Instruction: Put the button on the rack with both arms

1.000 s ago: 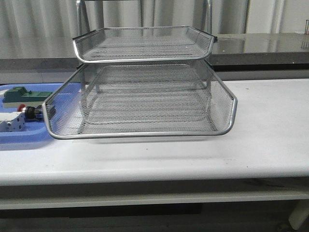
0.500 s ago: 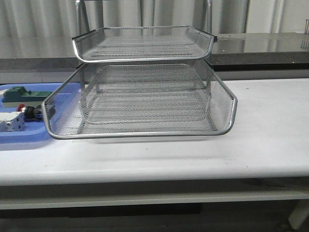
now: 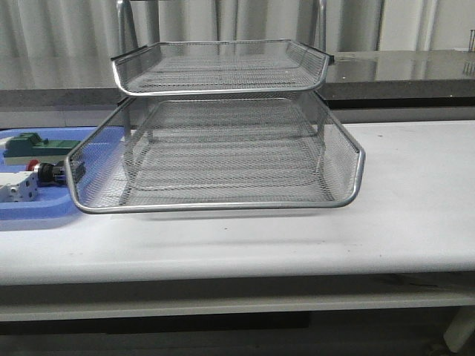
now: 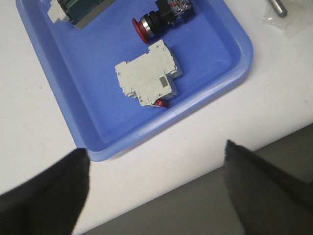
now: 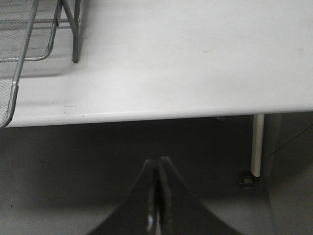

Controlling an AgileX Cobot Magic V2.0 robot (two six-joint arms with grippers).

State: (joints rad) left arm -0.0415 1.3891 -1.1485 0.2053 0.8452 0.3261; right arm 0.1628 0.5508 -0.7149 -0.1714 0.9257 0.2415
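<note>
Button (image 3: 46, 172) parts show at the far left of the front view, lying in a blue tray (image 3: 30, 211) on the white table (image 3: 401, 200), just beside the rack (image 3: 223, 148), between a green block (image 3: 33, 145) and a white block (image 3: 18, 188). Neither arm appears in this view.

From the left wrist camera, the left gripper (image 4: 156, 191) hangs above the table edge just off the tray's rim (image 4: 234, 68), its two dark fingers (image 4: 44, 196) spread wide with nothing between them. The button (image 4: 161, 17) lies on its side in the tray, red cap toward the white block (image 4: 146, 78).

From the right wrist camera, the right gripper (image 5: 156, 196) sits beyond the table's front edge over the floor, fingers pressed together and holding nothing; the rack's rim (image 5: 22, 54) and a leg (image 5: 74, 34) stand well apart from it.
</note>
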